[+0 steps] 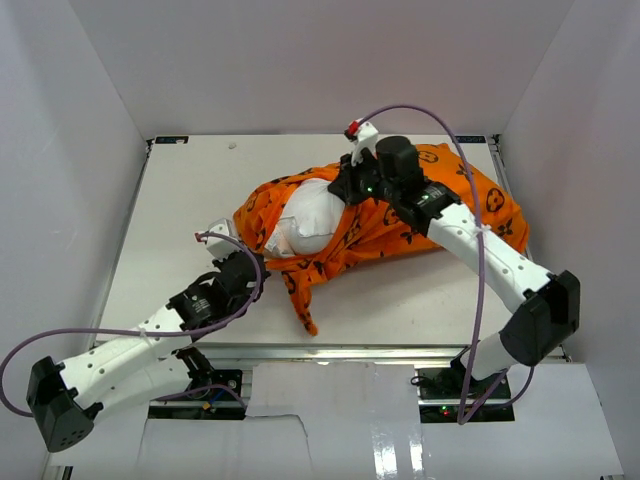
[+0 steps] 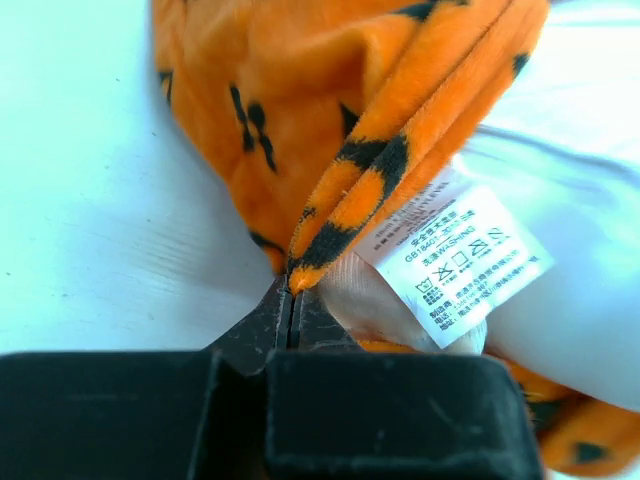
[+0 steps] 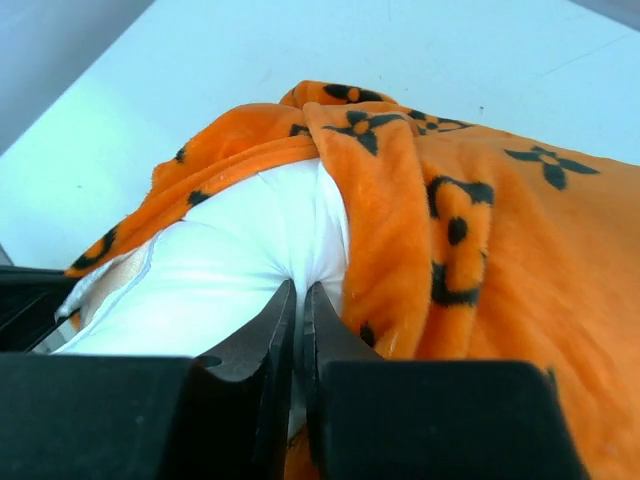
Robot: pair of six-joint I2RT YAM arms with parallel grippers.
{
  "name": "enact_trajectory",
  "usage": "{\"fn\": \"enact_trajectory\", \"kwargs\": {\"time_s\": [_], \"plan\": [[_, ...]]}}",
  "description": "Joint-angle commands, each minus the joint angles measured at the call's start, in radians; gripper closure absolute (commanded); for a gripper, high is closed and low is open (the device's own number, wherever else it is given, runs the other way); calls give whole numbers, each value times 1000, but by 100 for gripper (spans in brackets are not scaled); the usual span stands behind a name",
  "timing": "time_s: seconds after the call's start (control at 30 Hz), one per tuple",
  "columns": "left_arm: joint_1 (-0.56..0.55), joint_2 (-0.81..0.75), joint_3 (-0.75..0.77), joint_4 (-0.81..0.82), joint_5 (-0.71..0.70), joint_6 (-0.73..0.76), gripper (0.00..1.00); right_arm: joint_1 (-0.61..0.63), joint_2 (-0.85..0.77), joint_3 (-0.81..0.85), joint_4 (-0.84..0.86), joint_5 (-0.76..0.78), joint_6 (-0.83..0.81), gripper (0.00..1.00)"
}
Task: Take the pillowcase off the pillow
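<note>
The orange pillowcase (image 1: 460, 205) with black motifs lies across the table's middle, bunched round the white pillow (image 1: 310, 220), whose left end bulges out of its opening. My left gripper (image 1: 250, 268) is shut on the pillowcase's edge (image 2: 330, 240) at the opening, next to a white care label (image 2: 455, 265). My right gripper (image 1: 345, 190) is shut on a pinch of the white pillow (image 3: 230, 270), right beside the folded-back orange rim (image 3: 390, 230).
The white table (image 1: 190, 200) sits inside white walls on three sides. A strip of orange fabric (image 1: 300, 300) trails toward the front edge. Purple cables (image 1: 480, 290) loop from both arms.
</note>
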State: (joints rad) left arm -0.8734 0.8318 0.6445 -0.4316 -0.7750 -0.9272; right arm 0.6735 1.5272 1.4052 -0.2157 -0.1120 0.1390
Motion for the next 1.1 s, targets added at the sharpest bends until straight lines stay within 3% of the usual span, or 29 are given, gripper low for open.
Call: {"fn": "enact_trajectory", "kwargs": {"time_s": [0.0,0.17,0.3,0.43,0.57,0.7,0.8,1.0,1.07], "plan": [[7,23,-12,-118,-132,-15,100,-115,-110,51,50,-11,-36,92],[13,88,-60,-93,-104,-59,100,-167,-153,44,84,-72,-10,92],[14,84,-152,130,-17,-16,100,-189,-134,63,90,-159,34,92],[37,141,-184,316,40,68,100,-186,-200,-125,215,-290,120,92],[229,288,-92,381,346,116,100,-154,-289,-334,352,-338,165,92],[243,319,-97,419,440,120,100,-144,-357,-397,290,-293,97,92],[243,268,-108,421,505,137,83,-131,-372,-359,162,-230,51,60],[243,234,-94,383,491,133,59,-65,-377,-224,62,-275,33,34],[243,254,-85,363,482,134,54,13,-351,-152,29,-140,4,30]]}}
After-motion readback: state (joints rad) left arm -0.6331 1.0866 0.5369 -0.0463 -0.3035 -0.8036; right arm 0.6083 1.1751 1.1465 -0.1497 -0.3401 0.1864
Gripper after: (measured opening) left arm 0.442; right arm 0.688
